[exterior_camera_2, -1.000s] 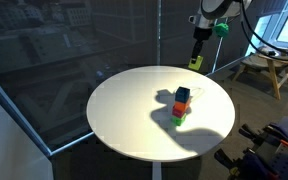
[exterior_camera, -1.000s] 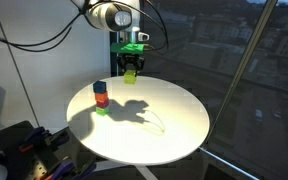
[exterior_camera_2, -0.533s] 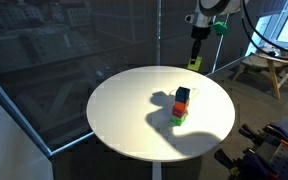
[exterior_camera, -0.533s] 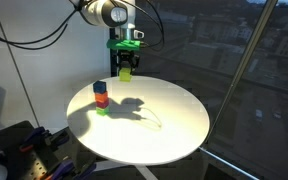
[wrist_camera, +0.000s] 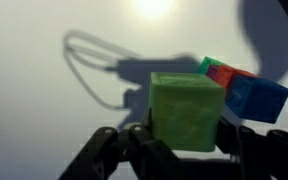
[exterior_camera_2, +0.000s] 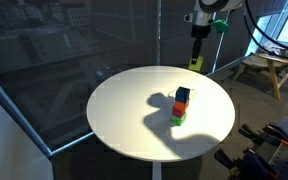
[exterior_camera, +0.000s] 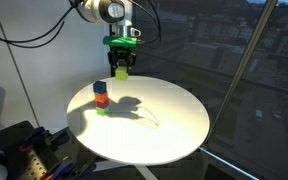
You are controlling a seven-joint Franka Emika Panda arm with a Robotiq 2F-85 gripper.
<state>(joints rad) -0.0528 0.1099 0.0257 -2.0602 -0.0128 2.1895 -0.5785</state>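
My gripper [exterior_camera: 121, 68] hangs high above the round white table [exterior_camera: 174, 130], shut on a yellow-green block [exterior_camera: 122, 71]. In the wrist view that green block [wrist_camera: 187, 110] fills the space between the black fingers [wrist_camera: 252, 150]. A stack of four blocks, blue on orange on red on green, stands on the table [exterior_camera_2: 124, 110]: the stack [exterior_camera: 101, 97] is below and to the side of the gripper, and in the other exterior view the stack [exterior_camera_2: 181, 105] lies nearer the camera than the gripper [exterior_camera_2: 196, 64]. From the wrist the stack [wrist_camera: 242, 88] shows just beyond the held block.
The shadow of a thin cable [wrist_camera: 89, 62] lies looped on the tabletop. Glass walls surround the table. A wooden stool [exterior_camera_2: 264, 68] stands behind it, and dark equipment sits low beside the table edge.
The gripper has carried the green block up and sideways towards the spot above the stack. The stack has not moved.
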